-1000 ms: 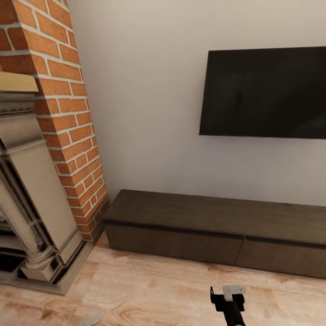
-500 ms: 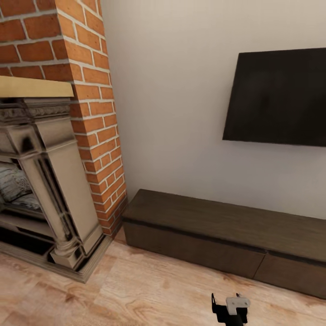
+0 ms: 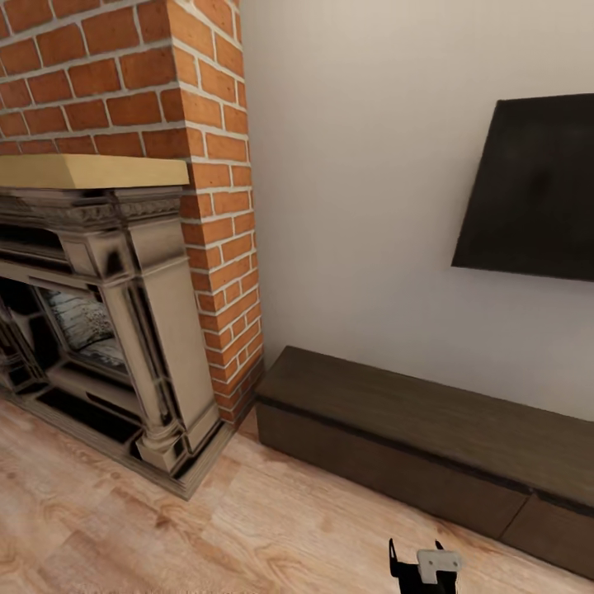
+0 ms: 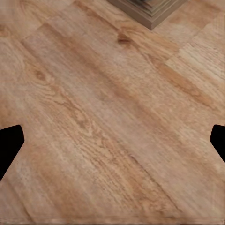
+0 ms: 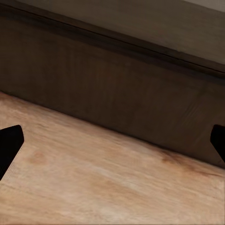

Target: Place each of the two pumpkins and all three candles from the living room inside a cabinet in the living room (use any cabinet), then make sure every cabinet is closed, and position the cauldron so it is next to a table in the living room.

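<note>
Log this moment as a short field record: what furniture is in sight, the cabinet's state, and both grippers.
cabinet: low dark brown unit against the white wall, drawer fronts shut, top bare
fireplace: stone-coloured, at the cabinet's left, set in a brick column
screen: dark panel on the wall above the cabinet
floor: light wood planks
left gripper: open, empty, over the floor
right gripper: open, empty, facing the cabinet's front
task items: no pumpkin, candle or cauldron here
</note>
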Controlling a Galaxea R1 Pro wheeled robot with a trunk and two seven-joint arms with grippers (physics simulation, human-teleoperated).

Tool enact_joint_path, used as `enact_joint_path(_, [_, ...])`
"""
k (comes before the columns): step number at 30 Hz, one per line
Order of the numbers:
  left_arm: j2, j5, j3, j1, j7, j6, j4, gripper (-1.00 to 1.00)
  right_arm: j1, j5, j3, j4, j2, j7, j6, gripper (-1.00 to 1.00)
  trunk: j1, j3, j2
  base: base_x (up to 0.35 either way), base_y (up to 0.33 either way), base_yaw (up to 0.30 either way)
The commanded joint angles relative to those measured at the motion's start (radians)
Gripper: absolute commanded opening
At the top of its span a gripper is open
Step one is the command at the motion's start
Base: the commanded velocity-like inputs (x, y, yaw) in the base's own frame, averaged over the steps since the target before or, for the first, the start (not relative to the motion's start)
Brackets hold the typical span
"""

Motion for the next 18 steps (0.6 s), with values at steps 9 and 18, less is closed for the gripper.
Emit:
enact_joint_path(9, [-0.008,-0.003,-0.007,0.000,0.008,0.070,-0.002,1.00,0.000,-0.069,0.006,0.000,-0.019,-0.010,-0.001,1.00,0.000,-0.001,0.000,0.000,0.000,0.283])
enact_joint_path(18, [-0.008,0.001,-0.006,0.000,0.008,0.075,-0.002,1.00,0.000,-0.114,0.008,0.002,-0.065,-0.010,0.005,1.00,0.000,-0.001,0.000,0.000,0.000,0.284])
